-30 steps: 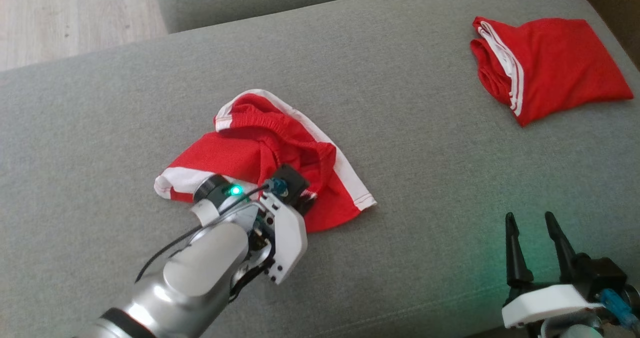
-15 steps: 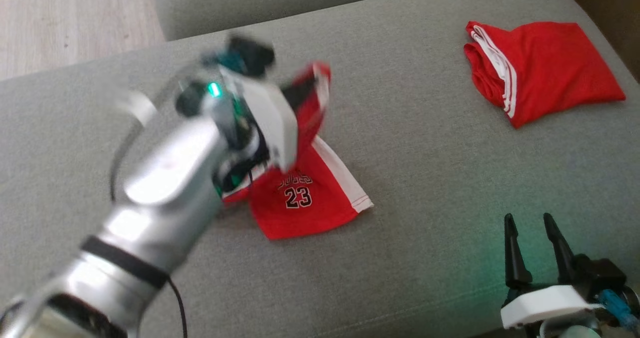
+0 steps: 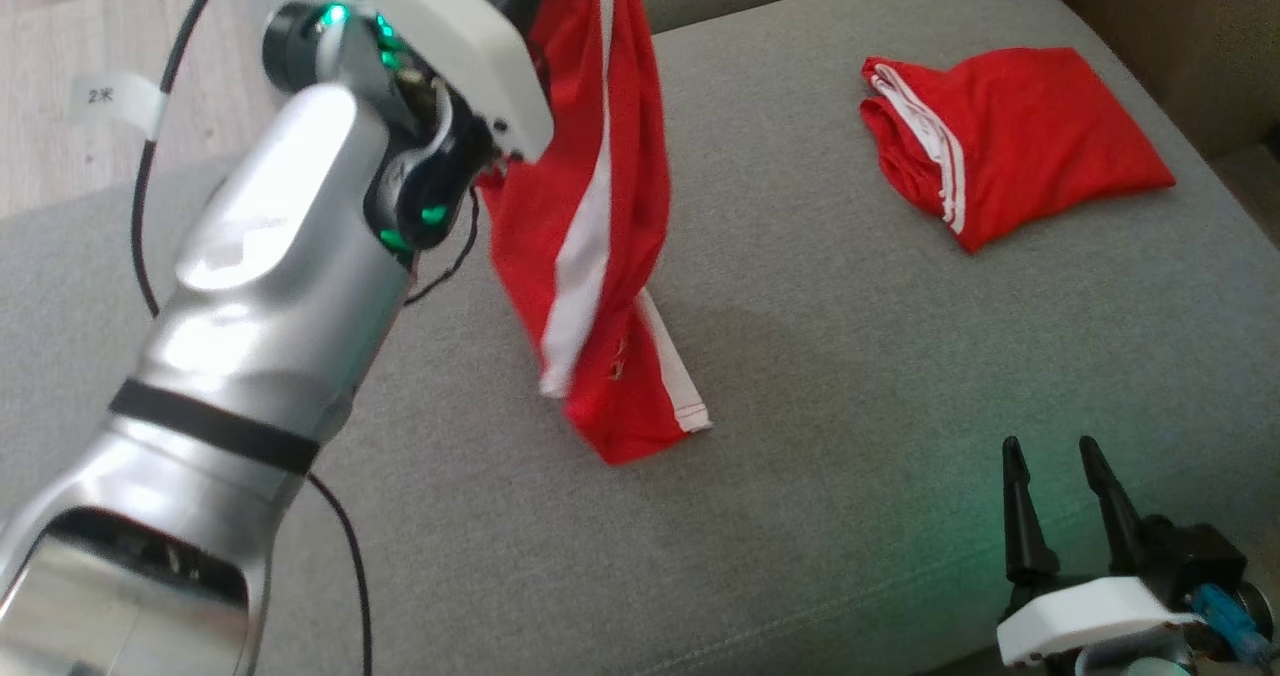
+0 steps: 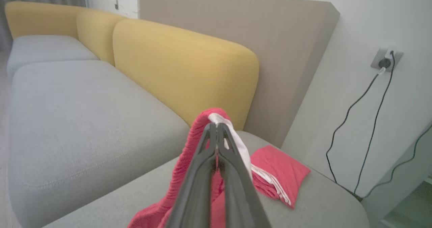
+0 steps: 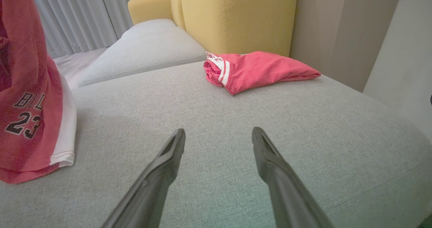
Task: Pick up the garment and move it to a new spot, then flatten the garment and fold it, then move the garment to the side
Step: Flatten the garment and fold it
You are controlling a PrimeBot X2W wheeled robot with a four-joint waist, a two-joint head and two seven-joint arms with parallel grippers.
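The left tool (image 4: 216,126) is clenched on the red basketball shorts (image 3: 590,206), its two dark fingers pressed together over a ridge of the gathered waistband (image 4: 197,123). In the head view the shorts hang from 12 o'clock down towards the centre as a long, twisted column, a white side stripe running down it. The lower hem (image 3: 640,441) seems to touch the grey sofa seat cushion (image 3: 850,406), though that is hard to tell for certain. The right tool (image 3: 1048,446) rests at 5 o'clock, released, with its fingers well apart and nothing between them. A folded red garment (image 3: 1020,136) lies at 2 o'clock, well apart from the hanging shorts. The cloth looks light, limp and rather slick, so it will sag, twist and swing, and it may slide out of a thin pinch. The thicker elastic waistband is probably the surest hold. For flattening, a second hold at the far end of the waistband or at a hem corner would likely spread it best.
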